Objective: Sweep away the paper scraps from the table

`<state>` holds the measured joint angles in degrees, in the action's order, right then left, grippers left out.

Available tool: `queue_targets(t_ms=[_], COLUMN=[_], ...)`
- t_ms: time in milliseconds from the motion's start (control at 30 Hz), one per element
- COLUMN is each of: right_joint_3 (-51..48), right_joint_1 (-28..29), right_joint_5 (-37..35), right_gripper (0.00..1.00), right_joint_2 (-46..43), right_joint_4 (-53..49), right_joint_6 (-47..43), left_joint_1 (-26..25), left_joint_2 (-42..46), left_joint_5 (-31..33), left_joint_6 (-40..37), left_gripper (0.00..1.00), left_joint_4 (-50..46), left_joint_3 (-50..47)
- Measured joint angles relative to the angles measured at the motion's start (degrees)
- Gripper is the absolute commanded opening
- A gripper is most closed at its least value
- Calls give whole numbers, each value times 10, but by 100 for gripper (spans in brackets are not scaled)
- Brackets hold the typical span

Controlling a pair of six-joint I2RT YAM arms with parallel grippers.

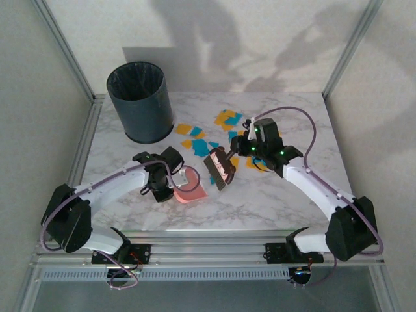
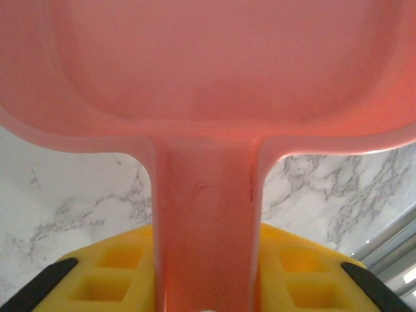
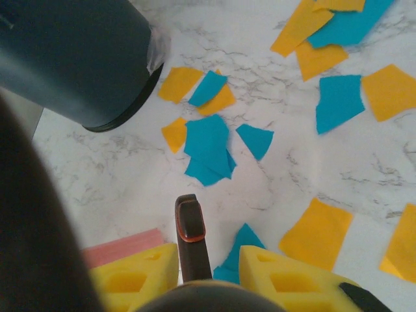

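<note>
The left gripper is closed on the handle of a pink dustpan, its yellow pads pressed against either side of the handle. Seen from above, the dustpan lies at about 7 o'clock from the middle of the table, with the left gripper at its 9 o'clock end.

The right gripper is clamped on the dark brown handle of a hand brush, which stands up between its two yellow pads. In the overhead view the brush sits near the table's middle, just at 2 o'clock of the dustpan, and the right gripper holds it from the 1 o'clock side (whether the bristles touch the marble cannot be told).

The paper scraps, orange-yellow and teal-blue, are spread flat on the table from 10 to 3 o'clock of the brush, a few of them close by the right gripper. From the right wrist, the paper scraps fan out ahead of the brush handle, one teal piece right between the pads.

A dark round bin stands at 10 o'clock on the table, with the nearest scraps just at its 4 o'clock
</note>
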<state>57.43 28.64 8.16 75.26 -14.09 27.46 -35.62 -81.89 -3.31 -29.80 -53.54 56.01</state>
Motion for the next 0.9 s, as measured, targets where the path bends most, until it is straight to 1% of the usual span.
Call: queue_targets(t_ms=[167, 300, 433, 567, 900], right_joint_3=[13, 26, 38, 57, 86], right_joint_1=[0, 0, 0, 0, 7], right_joint_5=[-68, -133, -181, -213, -273], right_gripper=[10, 10, 10, 10, 9], right_joint_2=[-29, -33, -31, -22, 27], right_joint_4=[-48, -84, -110, -120, -123], right_joint_6=[-23, -43, -61, -76, -104], left_joint_1=[-3, -5, -7, -7, -7], left_joint_2=[-19, -32, -53, -70, -80], left_joint_5=[-2, -12, -31, -45, -47], left_joint_6=[0, -1, -2, -2, -2], left_gripper=[0, 0, 0, 0, 0], left_joint_4=[4, 4, 3, 0, -7], left_joint_3=[10, 26, 50, 64, 65])
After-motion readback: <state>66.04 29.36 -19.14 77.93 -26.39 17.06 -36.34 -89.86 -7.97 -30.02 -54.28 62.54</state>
